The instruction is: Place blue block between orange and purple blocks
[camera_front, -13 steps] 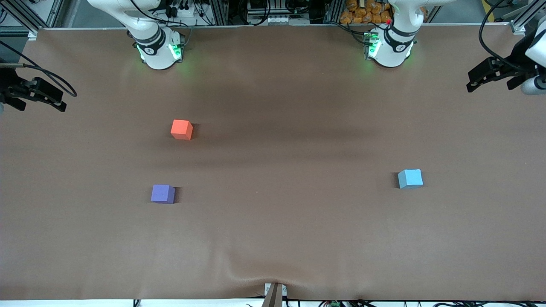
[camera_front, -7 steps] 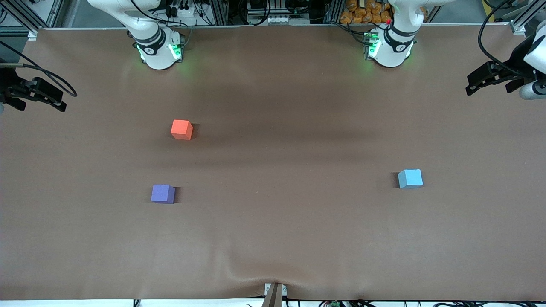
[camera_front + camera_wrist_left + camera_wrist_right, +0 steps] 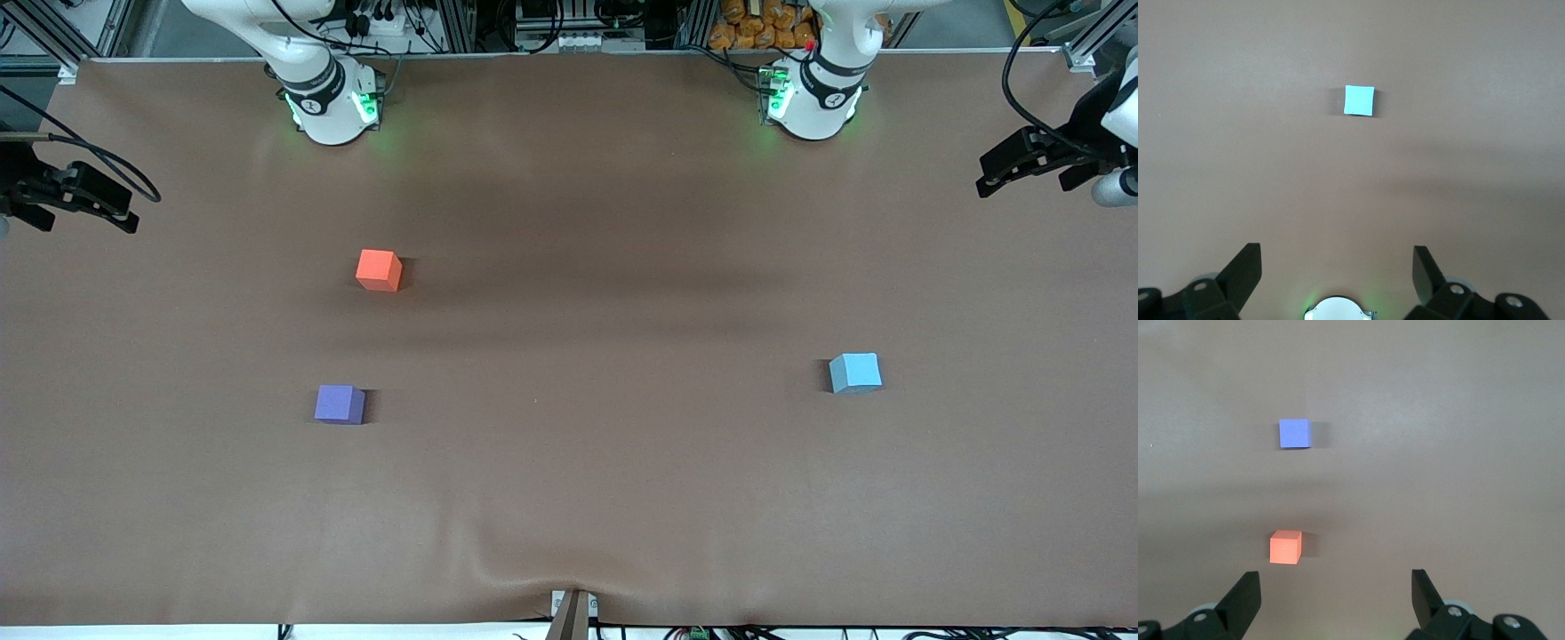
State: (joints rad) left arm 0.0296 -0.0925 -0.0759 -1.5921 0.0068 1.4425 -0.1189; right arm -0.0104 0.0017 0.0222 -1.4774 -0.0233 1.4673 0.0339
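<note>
The light blue block (image 3: pixel 855 372) sits alone on the brown table toward the left arm's end; it also shows in the left wrist view (image 3: pixel 1359 100). The orange block (image 3: pixel 379 269) and the purple block (image 3: pixel 340 404) sit toward the right arm's end, the purple one nearer the front camera; both show in the right wrist view, orange (image 3: pixel 1285 547) and purple (image 3: pixel 1295 433). My left gripper (image 3: pixel 1000 172) is open and empty, up in the air over the left arm's end of the table. My right gripper (image 3: pixel 111 212) is open and empty over the right arm's end of the table.
The brown mat (image 3: pixel 569 498) covers the whole table, with a wrinkle at its front edge near a small clamp (image 3: pixel 572 612). The two arm bases (image 3: pixel 331 102) (image 3: pixel 811 98) stand along the back edge.
My left gripper has barely moved in the front view near the table's end. The blocks and the right arm have not moved.
</note>
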